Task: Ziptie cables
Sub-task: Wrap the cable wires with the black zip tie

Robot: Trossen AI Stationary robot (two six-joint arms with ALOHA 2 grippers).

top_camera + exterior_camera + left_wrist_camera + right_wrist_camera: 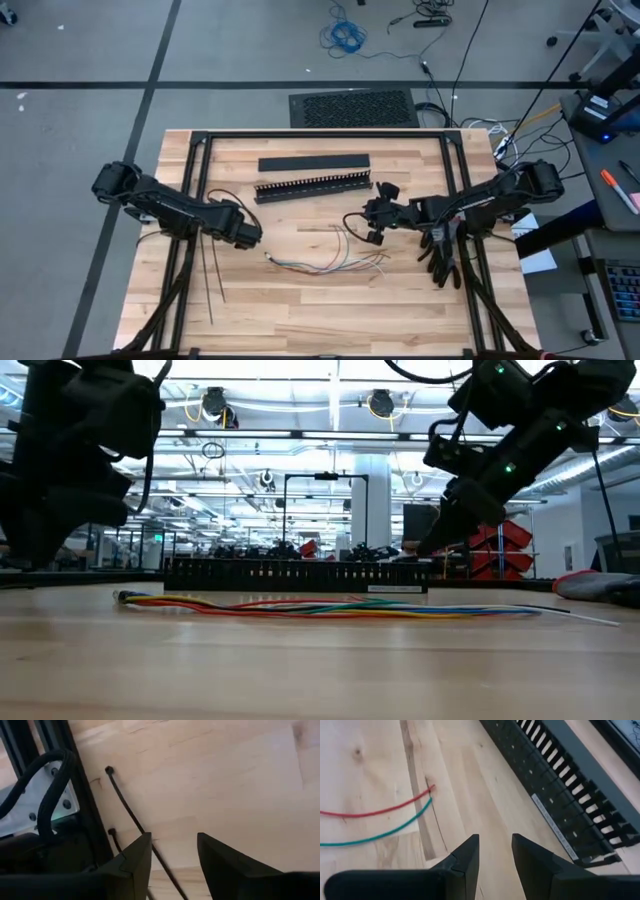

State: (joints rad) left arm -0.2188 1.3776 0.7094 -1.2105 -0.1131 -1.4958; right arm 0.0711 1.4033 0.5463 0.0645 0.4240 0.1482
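Note:
The cables (330, 262) lie loose on the wooden table near its middle, ends splayed; the low view shows the cables (330, 605) flat on the top. The zipties (209, 285) lie on the table's left part. My left gripper (255, 235) hovers open just left of the cables; in its wrist view my left gripper (174, 837) is above one ziptie (127, 805) that runs under the gap. My right gripper (372, 225) is open above the cables' right end; its wrist view shows my right gripper (495, 837) empty, with the red wire end (427, 790) and the green wire end (420, 812) beside it.
A black slotted duct (312, 185) and a flat black bar (312, 162) lie at the far middle of the table; the duct (570, 795) is close beside my right gripper. A dark glove-like heap (442, 255) lies at the right. The black frame rail (80, 805) borders the left side.

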